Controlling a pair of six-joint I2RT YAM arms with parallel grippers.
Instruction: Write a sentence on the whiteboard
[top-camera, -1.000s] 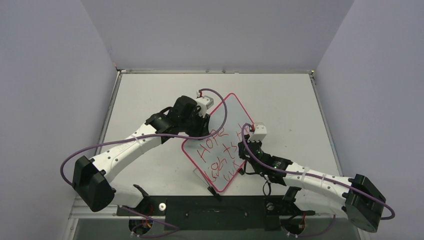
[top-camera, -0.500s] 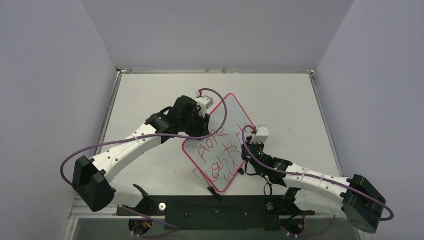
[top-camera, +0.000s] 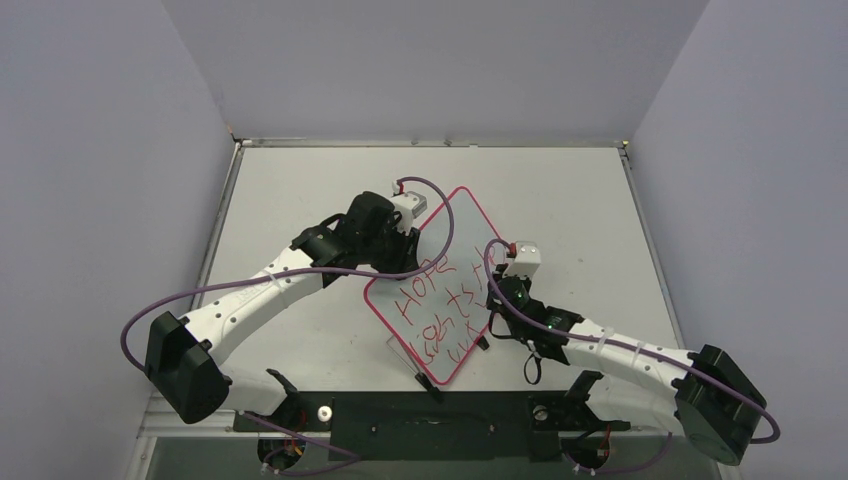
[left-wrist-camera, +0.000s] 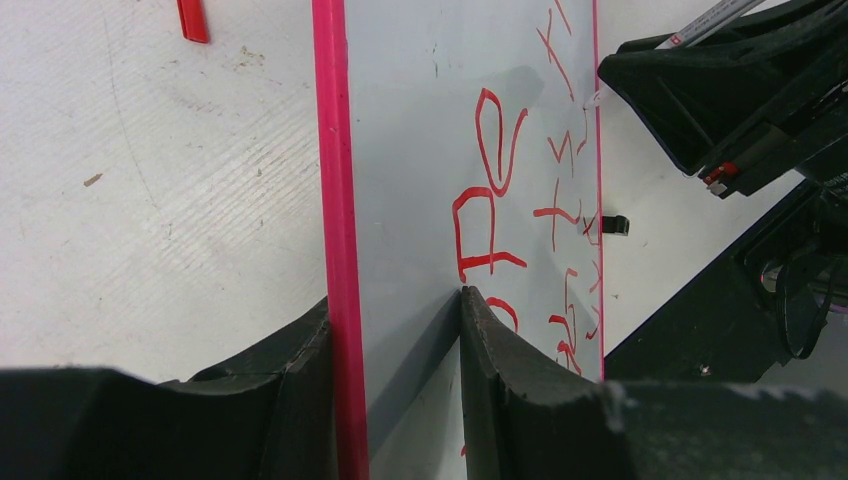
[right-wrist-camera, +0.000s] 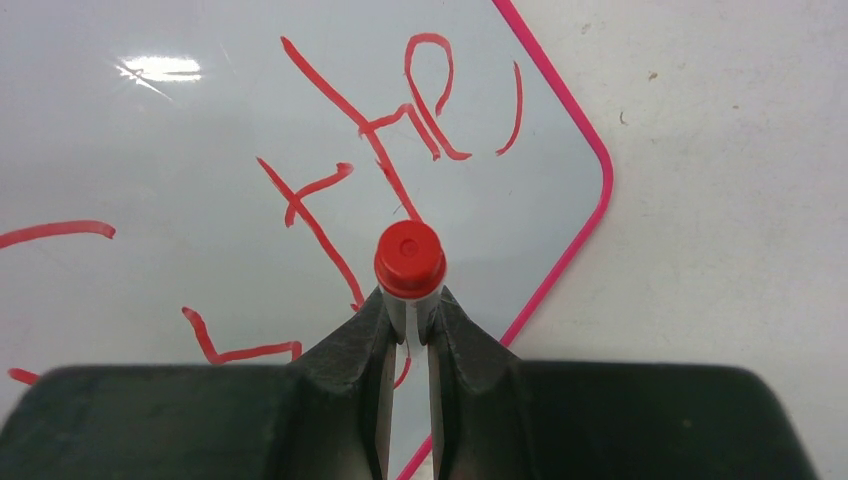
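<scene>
white whiteboard (top-camera: 455, 228) with pink rim, red sentence (top-camera: 440, 300), red-capped marker (right-wrist-camera: 409, 258).

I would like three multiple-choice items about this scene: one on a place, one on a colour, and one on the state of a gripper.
1. Where does the left gripper grip the whiteboard?
A. at its pink rim
B. in the middle of the writing
C. nowhere, it hangs apart from it

2. What colour is the sentence?
A. blue
B. red
C. black

3. How is the right gripper?
A. open and empty
B. shut on a cloth
C. shut on the marker

Answers:
1 A: in the left wrist view it straddles the rim, with one finger on each side.
2 B: every stroke on the board is red.
3 C: in the right wrist view it pinches the red-ended marker over the board.
</scene>
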